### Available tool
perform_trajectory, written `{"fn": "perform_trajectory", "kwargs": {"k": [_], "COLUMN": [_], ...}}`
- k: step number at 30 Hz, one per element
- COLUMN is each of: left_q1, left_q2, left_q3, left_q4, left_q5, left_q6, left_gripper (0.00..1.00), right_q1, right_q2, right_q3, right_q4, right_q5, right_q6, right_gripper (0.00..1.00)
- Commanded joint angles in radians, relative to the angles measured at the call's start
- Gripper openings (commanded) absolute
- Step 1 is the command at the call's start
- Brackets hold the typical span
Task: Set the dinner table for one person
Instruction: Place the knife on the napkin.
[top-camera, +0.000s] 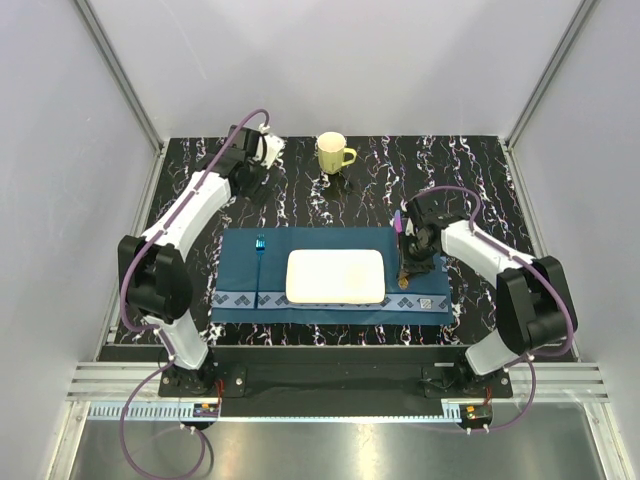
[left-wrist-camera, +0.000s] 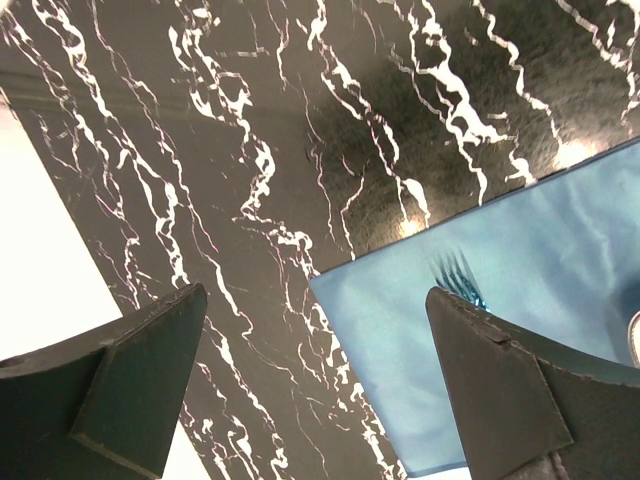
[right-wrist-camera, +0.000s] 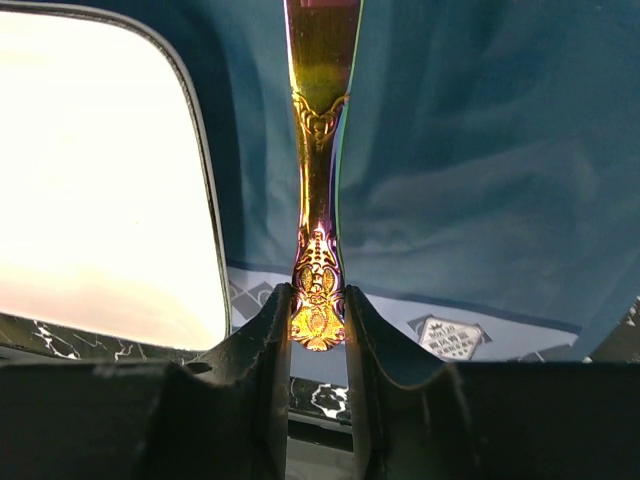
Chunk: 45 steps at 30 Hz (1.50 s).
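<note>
Top external view: the black, white-veined table fills the floor of the white-walled booth and bears everything else. A blue mat with a patterned near border lies at its near middle, a white rectangular plate at the mat's centre. A blue fork lies on the mat left of the plate, tines toward the far side. A yellow mug stands on bare table beyond the mat, handle to the right. The right gripper is over the mat just right of the plate, its fingers clamped on the ornate end of a gold-and-purple utensil whose shaft runs away from them beside the plate's edge; whether it touches the mat cannot be told. The left gripper is above the far left of the table, beyond the mat's corner, fingers wide apart with nothing between them.
</note>
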<state>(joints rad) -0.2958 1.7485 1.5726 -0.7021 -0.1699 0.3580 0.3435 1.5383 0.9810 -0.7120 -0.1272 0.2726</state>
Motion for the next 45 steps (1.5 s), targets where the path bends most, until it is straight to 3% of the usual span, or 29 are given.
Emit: {"fn": "perform_trajectory", "kwargs": {"k": [1,8,17,33,45], "left_q1": [-0.003,-0.005,-0.009,-0.014,-0.043], "left_q2": [0.0,-0.003,-0.018,-0.032,0.003], "left_q3": [0.058,0.072,0.076,0.073,0.104], "left_q4": [0.018,0.018,0.019,0.021,0.018], "left_q5": [-0.028,-0.023,-0.013,-0.01,-0.023], "left_q6": [-0.022,-0.03,-0.034,-0.021,-0.001], "left_gripper": [0.99,0.99,0.99,0.99,0.99], "right_q1": [0.009,0.049,0.123,0.097,0.051], "right_q2": [0.048,0.12,0.098,0.02,0.042], "right_q3": [0.007,-0.015,-0.033,-0.057,-0.067], "right_q4": [0.055,0.086,0.085,0.078,0.089], "right_q5": [-0.037,-0.058,-0.051,0.027,-0.021], "right_q6": [0.02,0.023,0.034,0.079,0.076], "right_gripper": [0.0,0.0,0.0,0.0,0.0]}}
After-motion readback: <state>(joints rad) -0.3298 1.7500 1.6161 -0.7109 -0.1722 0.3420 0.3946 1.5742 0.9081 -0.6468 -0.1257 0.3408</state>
